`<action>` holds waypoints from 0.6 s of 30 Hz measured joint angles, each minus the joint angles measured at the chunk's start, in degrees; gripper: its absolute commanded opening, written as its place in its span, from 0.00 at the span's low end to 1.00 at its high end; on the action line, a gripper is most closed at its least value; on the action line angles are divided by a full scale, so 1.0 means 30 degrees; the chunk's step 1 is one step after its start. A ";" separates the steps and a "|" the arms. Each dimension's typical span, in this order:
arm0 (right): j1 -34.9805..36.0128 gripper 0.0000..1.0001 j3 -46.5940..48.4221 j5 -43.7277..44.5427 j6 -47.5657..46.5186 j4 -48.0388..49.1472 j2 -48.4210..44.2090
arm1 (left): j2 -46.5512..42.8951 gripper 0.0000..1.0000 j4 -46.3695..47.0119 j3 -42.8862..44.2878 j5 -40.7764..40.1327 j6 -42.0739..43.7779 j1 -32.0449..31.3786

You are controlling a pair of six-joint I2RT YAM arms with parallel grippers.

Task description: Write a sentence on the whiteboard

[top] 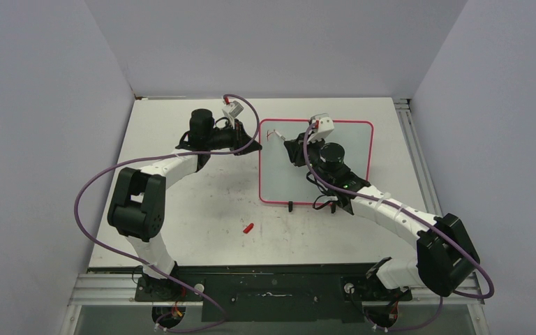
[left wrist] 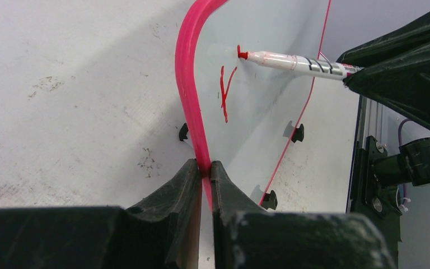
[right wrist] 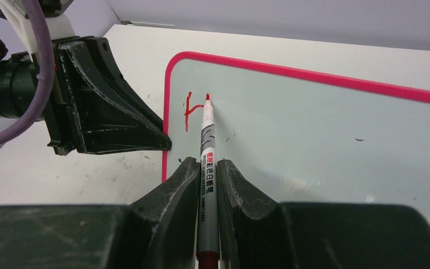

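Between the right gripper's (right wrist: 208, 165) fingers sits a thin grey red-tipped marker pen (right wrist: 207, 134), squeezed tight, its tip on the flat pale pink-rimmed whiteboard (right wrist: 313, 129) beside the sentence (right wrist: 188, 110) (just a few red strokes). The left gripper (left wrist: 204, 167) pinches the board's rim.

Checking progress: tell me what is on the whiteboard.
On the whiteboard: a few strokes of the sentence and the tip of the marker in the right gripper. From above, its arm hides the middle.
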 measured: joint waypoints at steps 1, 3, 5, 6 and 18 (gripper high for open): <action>0.0000 0.05 -0.0124 -0.0007 0.0015 0.0044 -0.0007 | 0.0000 0.00 0.0000 0.0000 -0.0029 0.0007 0.0000; 0.0000 0.05 -0.0364 -0.0051 0.0073 0.0051 -0.0029 | 0.0000 0.00 -0.0007 0.0000 -0.0102 0.0044 0.0000; 0.0000 0.05 -0.0532 -0.0117 0.0146 0.0036 -0.0073 | 0.0000 0.00 -0.0015 -0.0007 -0.0146 0.0051 0.0000; 0.0007 0.05 -0.0612 -0.0138 0.0189 0.0051 -0.0102 | 0.0000 0.00 -0.0015 -0.0007 -0.0146 0.0051 0.0000; 0.0015 0.05 -0.1756 -0.0517 0.0488 -0.0117 -0.0801 | 0.0000 0.00 -0.0015 -0.0036 -0.0211 0.0138 0.0000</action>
